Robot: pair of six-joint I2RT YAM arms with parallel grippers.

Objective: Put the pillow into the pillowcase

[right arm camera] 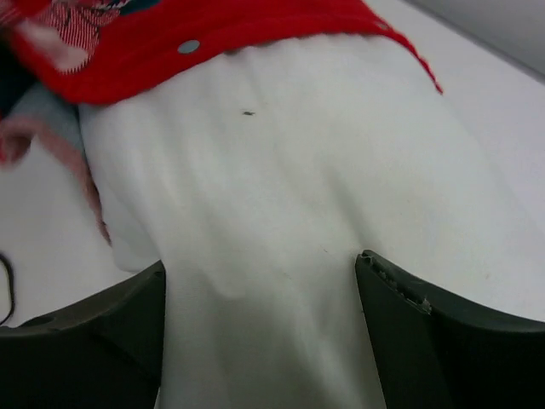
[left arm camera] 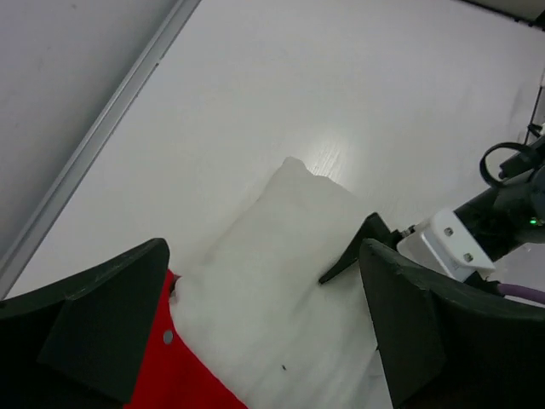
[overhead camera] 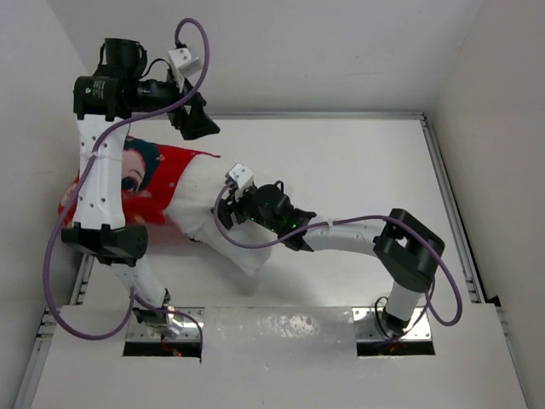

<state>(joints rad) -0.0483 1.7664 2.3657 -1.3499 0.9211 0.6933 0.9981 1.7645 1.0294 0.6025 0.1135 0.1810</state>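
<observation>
The pillow lies by the left edge of the white table, which is walled in white. Its long axis slants from that edge toward the near middle. Its left half is inside the pillowcase and its bare end points near-right. The left gripper hangs near the far edge, jaws apart and empty. The right gripper is spread wide over the bare end. Only the wrist views show the grey stud on the hem.

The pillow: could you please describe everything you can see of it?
The pillow is plain white, plump and soft-looking, with gentle creases. It lies on the white table, slanting toward the near right in the top view. One end is tucked inside the red pillowcase; the rest sticks out bare. The right gripper is over the bare part, jaws apart on either side of it.
</observation>
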